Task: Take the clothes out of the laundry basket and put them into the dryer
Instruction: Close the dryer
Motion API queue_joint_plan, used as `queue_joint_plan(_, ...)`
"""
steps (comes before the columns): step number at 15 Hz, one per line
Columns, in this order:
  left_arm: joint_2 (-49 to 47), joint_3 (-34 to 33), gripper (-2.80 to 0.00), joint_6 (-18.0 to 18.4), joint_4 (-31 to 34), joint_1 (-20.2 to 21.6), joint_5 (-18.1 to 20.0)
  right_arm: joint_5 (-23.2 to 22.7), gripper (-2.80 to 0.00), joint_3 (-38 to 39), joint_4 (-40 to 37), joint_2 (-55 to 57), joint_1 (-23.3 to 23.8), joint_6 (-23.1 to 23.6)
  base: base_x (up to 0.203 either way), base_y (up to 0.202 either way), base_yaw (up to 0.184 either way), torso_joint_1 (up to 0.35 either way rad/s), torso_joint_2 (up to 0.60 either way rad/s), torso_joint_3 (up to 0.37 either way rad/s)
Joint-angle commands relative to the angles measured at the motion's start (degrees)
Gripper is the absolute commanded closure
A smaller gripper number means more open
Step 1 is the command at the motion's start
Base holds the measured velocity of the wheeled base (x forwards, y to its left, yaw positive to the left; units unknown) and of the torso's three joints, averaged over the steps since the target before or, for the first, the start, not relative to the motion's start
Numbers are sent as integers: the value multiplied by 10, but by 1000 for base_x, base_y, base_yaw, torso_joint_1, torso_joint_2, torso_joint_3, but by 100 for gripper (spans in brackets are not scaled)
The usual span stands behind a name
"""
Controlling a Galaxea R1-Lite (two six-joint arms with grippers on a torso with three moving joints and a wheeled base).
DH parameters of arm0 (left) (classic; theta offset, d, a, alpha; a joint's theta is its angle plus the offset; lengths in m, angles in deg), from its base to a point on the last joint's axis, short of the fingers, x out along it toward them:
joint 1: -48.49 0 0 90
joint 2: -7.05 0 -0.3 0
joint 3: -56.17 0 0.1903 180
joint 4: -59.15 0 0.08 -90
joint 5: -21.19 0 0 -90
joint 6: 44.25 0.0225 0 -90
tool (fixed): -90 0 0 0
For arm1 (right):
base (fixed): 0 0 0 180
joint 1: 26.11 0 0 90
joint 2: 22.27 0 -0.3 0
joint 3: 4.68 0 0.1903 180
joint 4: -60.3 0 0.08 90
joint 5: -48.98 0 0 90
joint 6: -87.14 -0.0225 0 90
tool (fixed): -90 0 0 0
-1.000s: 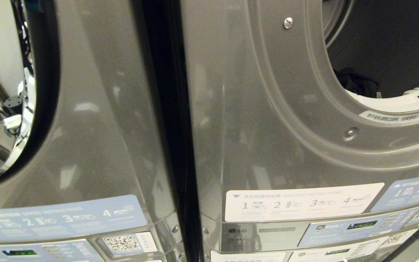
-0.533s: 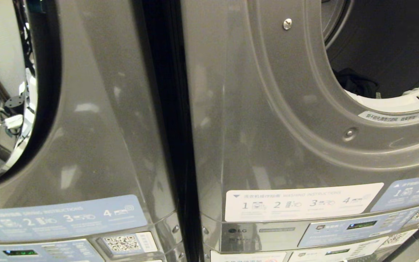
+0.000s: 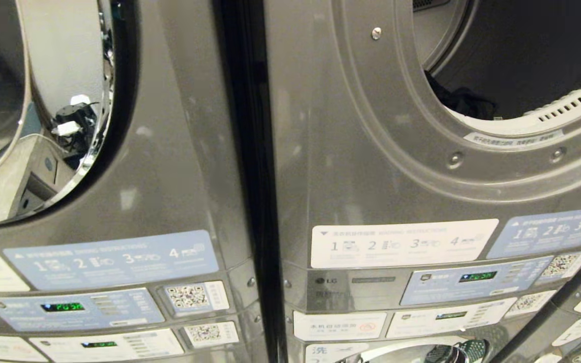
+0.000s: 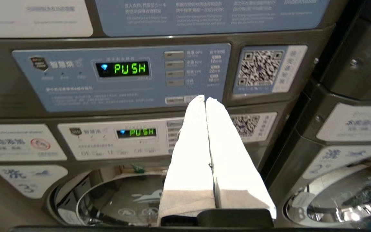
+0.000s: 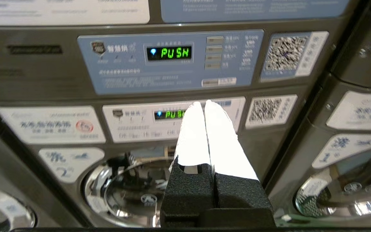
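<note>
From where I stand, the closed round door (image 3: pixel 43 111) of the left-hand machine sits at nine o'clock, its chrome ring mirroring the room. Below it, at seven o'clock, a blue instruction sticker (image 3: pixel 111 259) lies above a control panel (image 3: pixel 71 308) with a green lit display. A dark gap (image 3: pixel 250 176) separates this machine from the dryer (image 3: pixel 351 151) on the right, whose opening (image 3: pixel 522 55) at one o'clock stands uncovered. A dark garment (image 3: pixel 464 101) lies inside, at the drum's lower left edge against the white rim. The left gripper (image 4: pixel 204 100) is clenched on nothing, fingertips together, pointing at a panel reading PUSH. The right gripper (image 5: pixel 204 103) is likewise clenched and empty before the neighbouring panel.
</note>
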Motion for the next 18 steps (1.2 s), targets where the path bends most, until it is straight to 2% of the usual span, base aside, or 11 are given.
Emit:
queue_joint_plan(1, 0, 0, 0, 0, 0, 0, 0, 0, 0, 0, 0, 1, 0, 0, -186, 0, 3, 2, 2, -2)
queue_joint_plan(18, 0, 0, 0, 0, 0, 0, 0, 0, 0, 0, 0, 0, 0, 0, -195, 0, 1, 3, 2, 2)
